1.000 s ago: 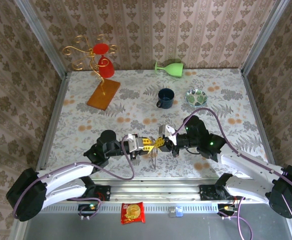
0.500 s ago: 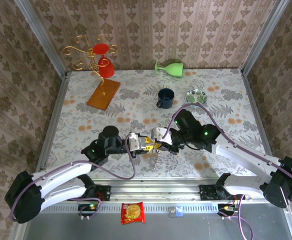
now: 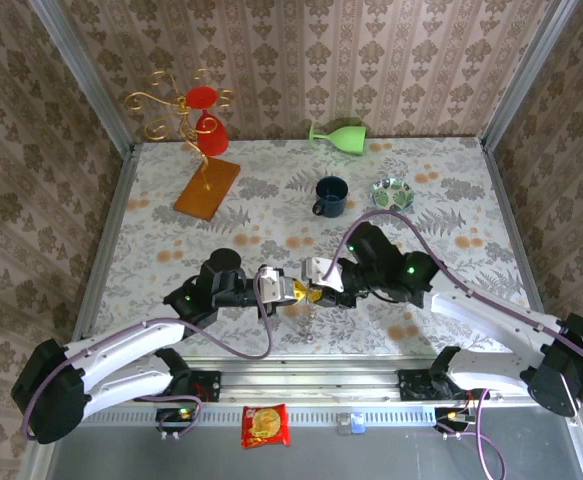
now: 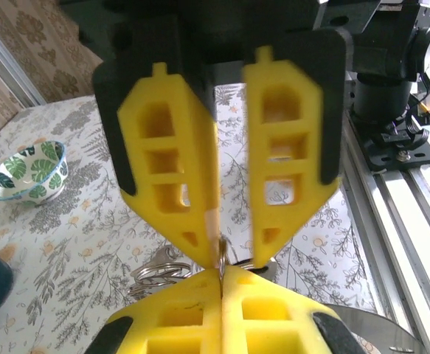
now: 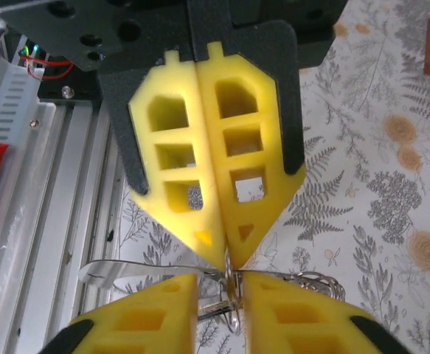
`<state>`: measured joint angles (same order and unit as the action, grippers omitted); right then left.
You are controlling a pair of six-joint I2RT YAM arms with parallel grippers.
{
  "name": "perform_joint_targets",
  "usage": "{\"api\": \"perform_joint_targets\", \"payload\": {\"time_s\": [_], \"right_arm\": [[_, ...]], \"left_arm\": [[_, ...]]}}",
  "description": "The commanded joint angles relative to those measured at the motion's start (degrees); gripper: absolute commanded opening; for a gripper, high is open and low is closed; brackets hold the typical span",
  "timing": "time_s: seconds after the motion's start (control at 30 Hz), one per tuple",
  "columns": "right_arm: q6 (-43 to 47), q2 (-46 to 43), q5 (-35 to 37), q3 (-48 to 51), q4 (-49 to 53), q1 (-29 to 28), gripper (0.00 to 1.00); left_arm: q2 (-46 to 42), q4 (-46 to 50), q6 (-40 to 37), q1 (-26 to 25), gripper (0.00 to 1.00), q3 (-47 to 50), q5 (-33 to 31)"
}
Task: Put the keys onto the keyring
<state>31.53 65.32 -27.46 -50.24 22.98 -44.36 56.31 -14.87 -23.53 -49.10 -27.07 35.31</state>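
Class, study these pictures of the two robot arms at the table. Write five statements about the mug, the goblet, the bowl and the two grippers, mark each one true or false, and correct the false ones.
1. The blue mug stands upright. True.
2. The green goblet stands upright. False: it lies on its side near the back wall.
3. The left gripper is shut, pinching a metal ring. True.
4. The right gripper is clamped tight. False: its jaws stand apart.
5. In the top view, the leaf-patterned bowl sits left of the mug. False: it sits to the mug's right.
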Motion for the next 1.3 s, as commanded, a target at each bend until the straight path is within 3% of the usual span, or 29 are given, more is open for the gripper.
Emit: {"api": "perform_joint_targets", "payload": {"time_s": [0.0,0.27,0.43,1.0,1.27], "right_arm": [[-7.45,-4.5,-5.64,5.02,-10.28,2.11,0.3],[-15.56,-9.3,-6.85,13.92,-23.51,4.01,0.33],[-17.44,-9.95,-6.78,15.91,-26.8,4.46,0.33],[-17.62,-6.75,-7.96,14.4,-29.14,4.46,0.3],[-14.16,-9.0,-6.26,13.48,-22.37,4.89,0.32]], "left_arm": [[-1.78,-8.05,2.72,0.04,0.0,2.59,-0.24],[-1.39,-21.76,9.88,0.91,0.0,7.67,-0.12],[-0.55,-25.32,11.96,1.38,0.0,8.61,1.03],[1.34,-28.74,13.69,1.51,0.0,8.71,4.04],[0.59,-26.93,12.33,1.46,0.0,8.52,3.64]]}}
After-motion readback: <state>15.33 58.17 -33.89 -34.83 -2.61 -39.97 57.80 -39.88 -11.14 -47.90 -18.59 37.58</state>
